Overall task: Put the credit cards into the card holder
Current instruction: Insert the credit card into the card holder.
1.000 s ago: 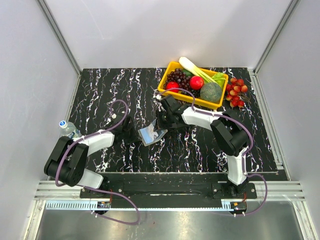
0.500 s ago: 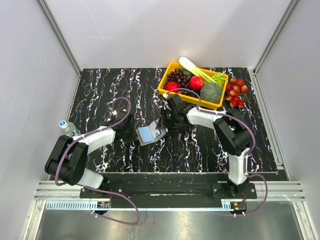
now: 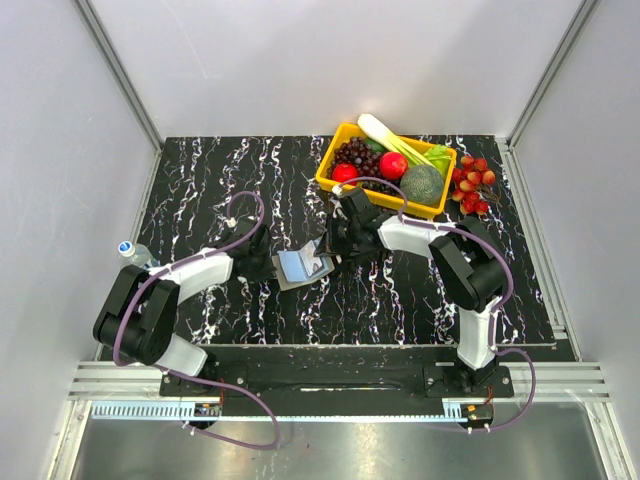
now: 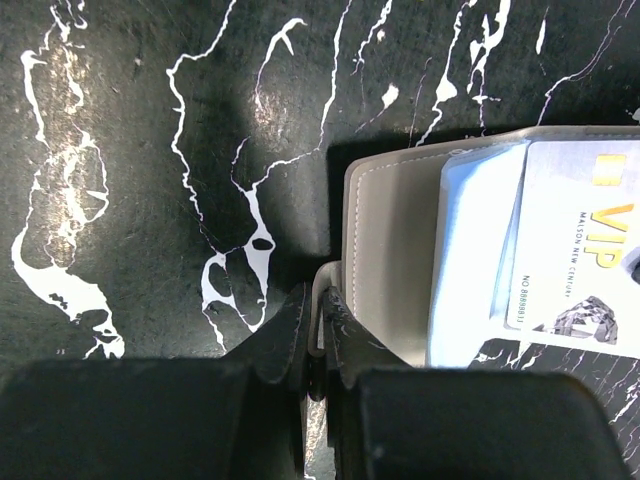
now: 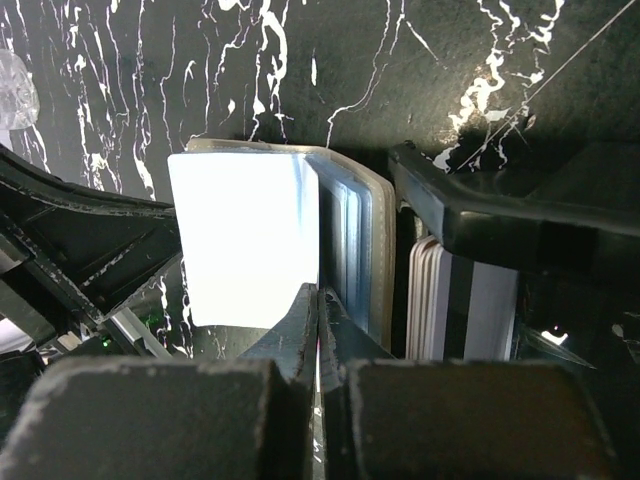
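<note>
Open pale grey stitched rectangular card holder point(image 3: 298, 266) lies at middle of black white-veined marble-look worktop point(image 3: 200, 190), between the two arms.
Left claw point(image 4: 318, 310) clamped on holder's edge flap.
We note white card with yellow VIP lettering point(image 4: 575, 250) and light blue plastic sleeves overlapping on open holder.
Right claw point(image 5: 317, 300) pressed together at holder's pocket stack. Possibly thin card edge pinched between its fingers, but view too tight for us to confirm.
Yellow plastic bin of fruit and vegetables point(image 3: 325, 172) at far side, well apart.
</note>
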`<state>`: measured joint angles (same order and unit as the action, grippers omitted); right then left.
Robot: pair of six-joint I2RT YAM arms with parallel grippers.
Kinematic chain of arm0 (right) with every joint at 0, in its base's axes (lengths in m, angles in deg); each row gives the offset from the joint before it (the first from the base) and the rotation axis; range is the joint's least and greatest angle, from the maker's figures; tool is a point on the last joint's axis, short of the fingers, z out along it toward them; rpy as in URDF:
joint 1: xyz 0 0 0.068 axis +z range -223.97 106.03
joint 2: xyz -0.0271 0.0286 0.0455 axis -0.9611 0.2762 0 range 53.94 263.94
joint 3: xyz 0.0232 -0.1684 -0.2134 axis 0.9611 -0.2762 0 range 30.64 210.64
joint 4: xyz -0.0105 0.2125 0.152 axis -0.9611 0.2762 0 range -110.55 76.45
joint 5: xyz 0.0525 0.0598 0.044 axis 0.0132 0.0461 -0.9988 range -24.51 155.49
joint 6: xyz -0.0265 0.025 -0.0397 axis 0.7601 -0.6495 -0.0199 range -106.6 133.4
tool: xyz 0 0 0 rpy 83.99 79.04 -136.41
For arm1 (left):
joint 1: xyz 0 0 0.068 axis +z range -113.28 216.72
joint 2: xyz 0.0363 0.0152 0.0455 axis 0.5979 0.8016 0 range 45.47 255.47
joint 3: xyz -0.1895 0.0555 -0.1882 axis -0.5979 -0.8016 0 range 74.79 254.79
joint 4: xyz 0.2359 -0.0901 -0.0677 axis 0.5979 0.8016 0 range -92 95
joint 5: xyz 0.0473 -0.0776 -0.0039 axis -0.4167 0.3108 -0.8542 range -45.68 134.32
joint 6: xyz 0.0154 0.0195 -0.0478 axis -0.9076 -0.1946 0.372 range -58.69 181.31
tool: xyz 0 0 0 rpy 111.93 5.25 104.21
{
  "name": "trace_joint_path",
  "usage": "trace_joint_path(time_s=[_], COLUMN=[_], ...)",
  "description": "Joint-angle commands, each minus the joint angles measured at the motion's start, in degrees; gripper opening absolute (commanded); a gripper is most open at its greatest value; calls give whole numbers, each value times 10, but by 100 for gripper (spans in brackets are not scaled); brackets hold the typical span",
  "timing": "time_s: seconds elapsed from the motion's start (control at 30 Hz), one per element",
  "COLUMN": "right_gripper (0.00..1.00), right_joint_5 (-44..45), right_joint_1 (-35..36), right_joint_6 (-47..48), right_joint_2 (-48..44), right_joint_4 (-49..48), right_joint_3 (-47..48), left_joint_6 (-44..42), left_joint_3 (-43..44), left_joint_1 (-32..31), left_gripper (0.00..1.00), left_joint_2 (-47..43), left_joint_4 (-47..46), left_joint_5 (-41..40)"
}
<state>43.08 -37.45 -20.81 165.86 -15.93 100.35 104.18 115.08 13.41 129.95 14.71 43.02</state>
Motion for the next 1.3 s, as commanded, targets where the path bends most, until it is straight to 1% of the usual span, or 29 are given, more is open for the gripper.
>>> trace_joint_path(time_s=[0.0, 0.13, 0.3, 0.4, 0.43, 0.6, 0.8, 0.87, 1.03, 1.17, 1.27], right_gripper=[0, 0, 0, 0, 0, 0, 0, 0, 0, 0, 0], right_joint_5=[-23, -42, -27, -2, -9, -6, -40, -54, -14, -6, -25], right_joint_1=[-3, 2, 7, 6, 7, 9, 10, 11, 11, 16, 22], right_joint_6=[11, 18, 23, 13, 10, 20, 35, 37, 32, 49, 67], right_joint_2=[-4, 13, 15, -8, -9, 22, 57, 59, 56, 72, 86], right_joint_4=[-15, -8, -1, -24, -29, 15, 55, 55, 73, 95, 115], right_joint_3=[-3, 6, 4, -15, -14, 16, 38, 40, 39, 52, 65], left_joint_6=[-10, -8, -5, -4, -3, -5, -2, -2, -1, -1, 0], left_joint_3=[1, 2, 6, 7, 7, 10, 8, 9, 8, 9, 11], left_joint_1=[3, 3, 3, 3, 3, 3, 4, 3, 3, 3, 3], left_gripper=[0, 0, 0, 0, 0, 0, 0, 0, 0, 0, 0], left_joint_2=[26, 32, 36, 38, 39, 42, 46, 51, 50, 49, 50], left_joint_4=[11, 9, 9, 10, 10, 10, 9, 9, 8, 9, 9], left_joint_5=[-27, -26, -25, -25, -23, -22, -20, -19, -20, -18, -18])
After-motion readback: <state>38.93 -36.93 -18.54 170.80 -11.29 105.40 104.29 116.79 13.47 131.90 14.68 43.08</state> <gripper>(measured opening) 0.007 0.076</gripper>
